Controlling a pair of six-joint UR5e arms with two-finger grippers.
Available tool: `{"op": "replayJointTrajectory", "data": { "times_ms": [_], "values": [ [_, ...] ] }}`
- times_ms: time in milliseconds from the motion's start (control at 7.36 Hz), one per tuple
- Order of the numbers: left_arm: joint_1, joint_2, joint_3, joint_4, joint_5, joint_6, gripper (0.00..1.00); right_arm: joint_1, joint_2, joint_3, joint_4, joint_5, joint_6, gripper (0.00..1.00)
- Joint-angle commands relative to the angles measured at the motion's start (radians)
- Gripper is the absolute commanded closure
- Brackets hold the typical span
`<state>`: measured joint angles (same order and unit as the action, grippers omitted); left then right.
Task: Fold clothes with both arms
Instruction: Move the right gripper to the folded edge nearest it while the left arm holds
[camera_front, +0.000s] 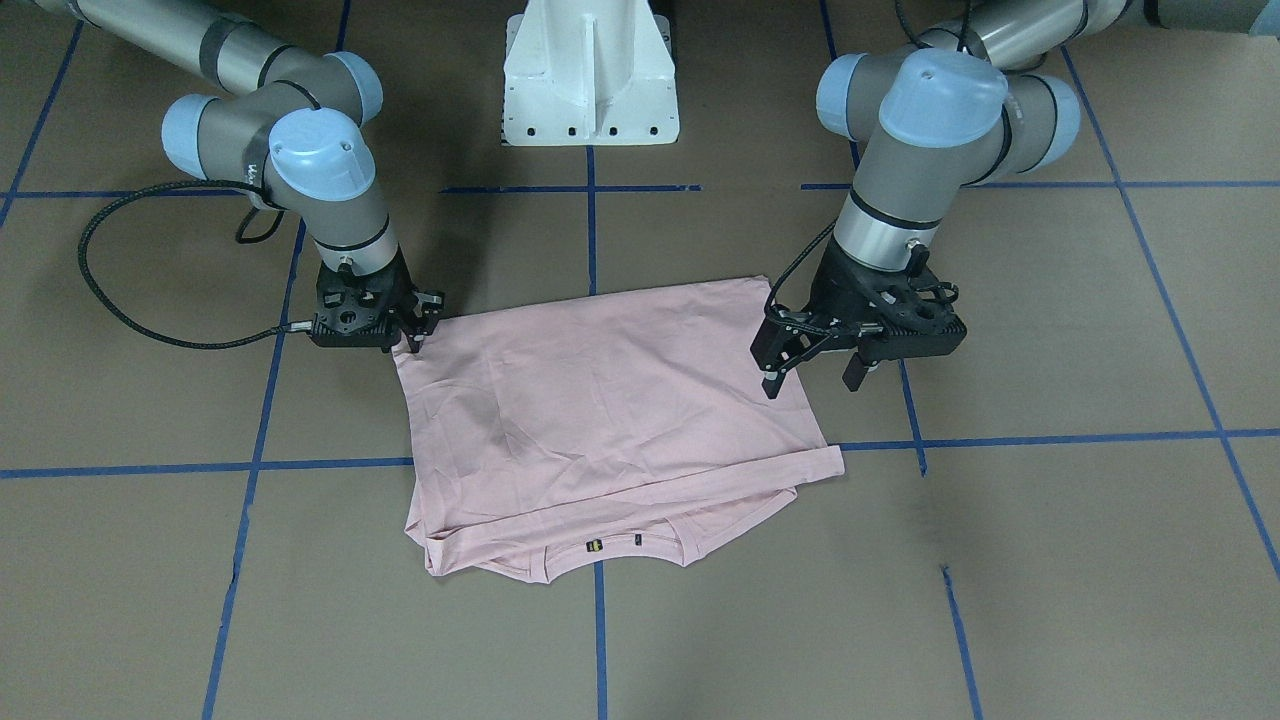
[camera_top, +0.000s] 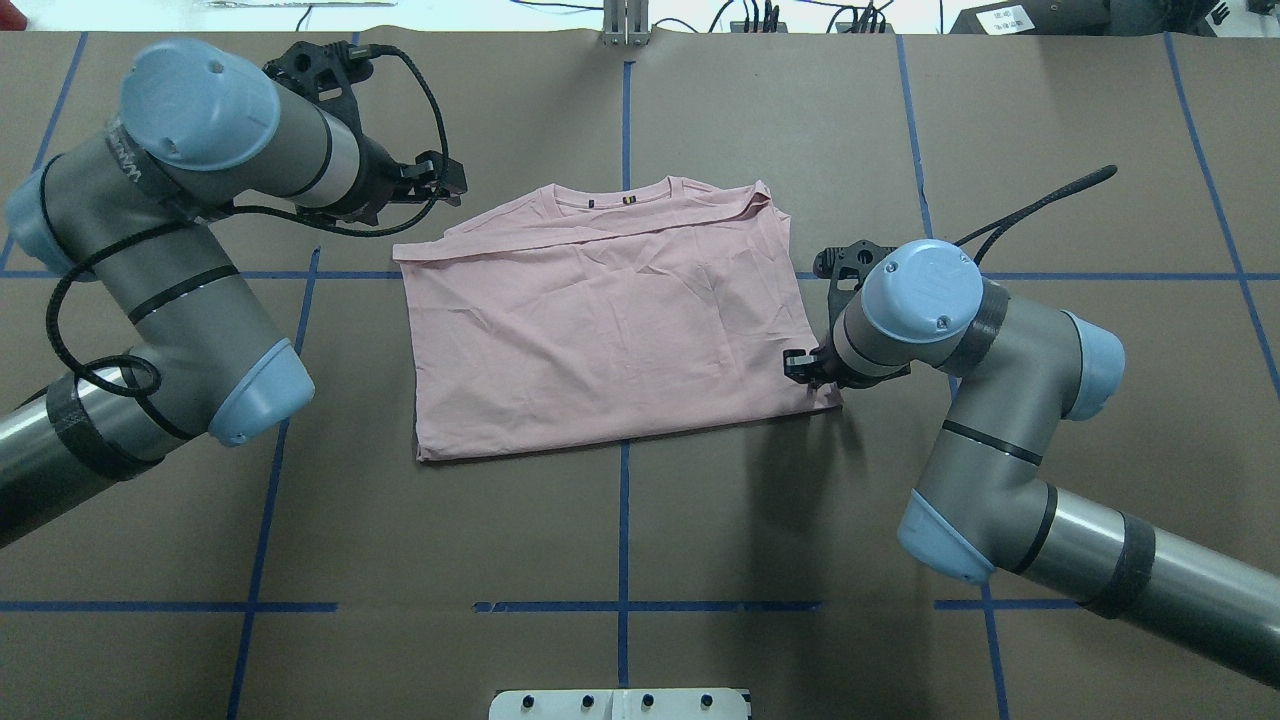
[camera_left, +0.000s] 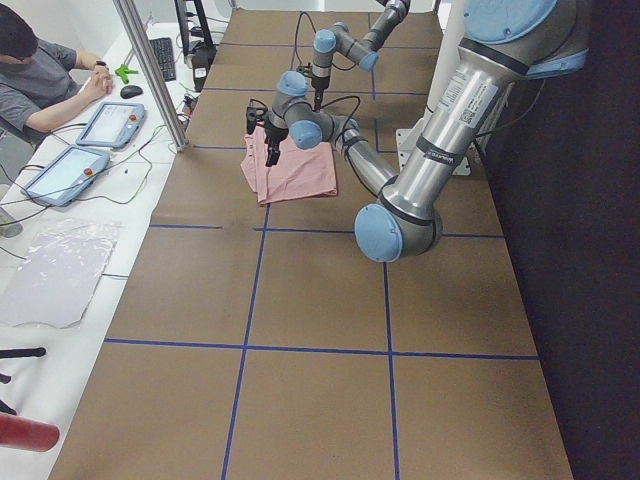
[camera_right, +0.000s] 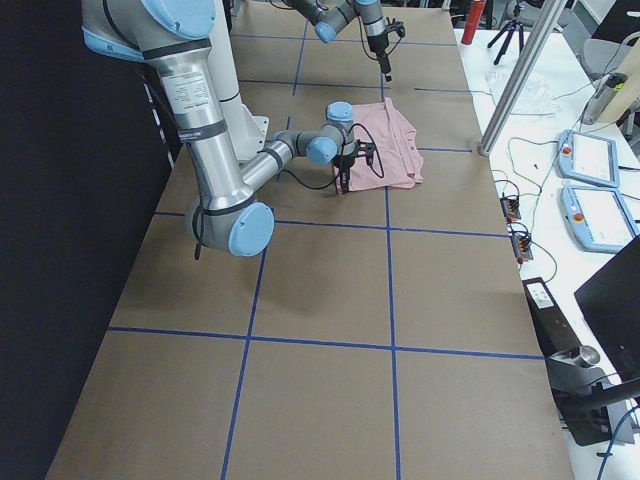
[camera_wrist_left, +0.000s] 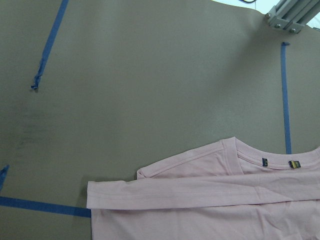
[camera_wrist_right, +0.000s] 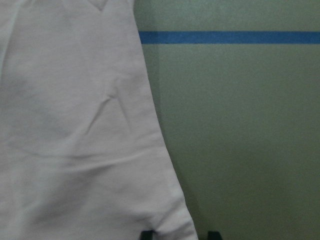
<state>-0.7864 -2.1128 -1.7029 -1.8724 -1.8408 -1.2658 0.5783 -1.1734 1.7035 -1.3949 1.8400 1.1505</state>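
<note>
Pink T-shirt (camera_top: 600, 330), folded flat, centre of the overhead frame on brown table (camera_top: 640, 540), collar toward top, left gripper (camera_front: 812, 378) spread wide, empty, centre right in front view, right gripper (camera_front: 413, 342) parted, low astride shirt corner, centre left.

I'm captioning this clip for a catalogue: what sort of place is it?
Probably a robotics lab or data-collection workcell: a brown table gridded with blue tape, teach pendants at its side, and a person seated beside them.
</note>
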Motion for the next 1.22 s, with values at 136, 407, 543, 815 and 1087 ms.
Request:
{"op": "replayJointTrajectory", "data": {
  "times_ms": [136,407,543,815,1087],
  "values": [
    [0.001,0.001,0.002,-0.002,0.000,0.000,0.00,-0.002,-0.003,0.004,0.001,-0.001,-0.003,1.00],
    [0.001,0.001,0.000,-0.001,0.002,0.000,0.00,0.000,-0.017,0.034,-0.007,0.010,-0.003,1.00],
    [0.001,0.001,0.002,-0.001,0.002,0.000,0.00,-0.011,-0.072,0.097,-0.012,0.028,-0.002,1.00],
    [0.001,0.001,0.000,0.003,0.002,0.000,0.00,-0.101,-0.216,0.241,-0.010,0.036,0.012,1.00],
    [0.001,-0.001,-0.001,0.004,0.005,-0.003,0.00,-0.210,-0.342,0.387,-0.009,0.036,0.044,1.00]
  ]
}}
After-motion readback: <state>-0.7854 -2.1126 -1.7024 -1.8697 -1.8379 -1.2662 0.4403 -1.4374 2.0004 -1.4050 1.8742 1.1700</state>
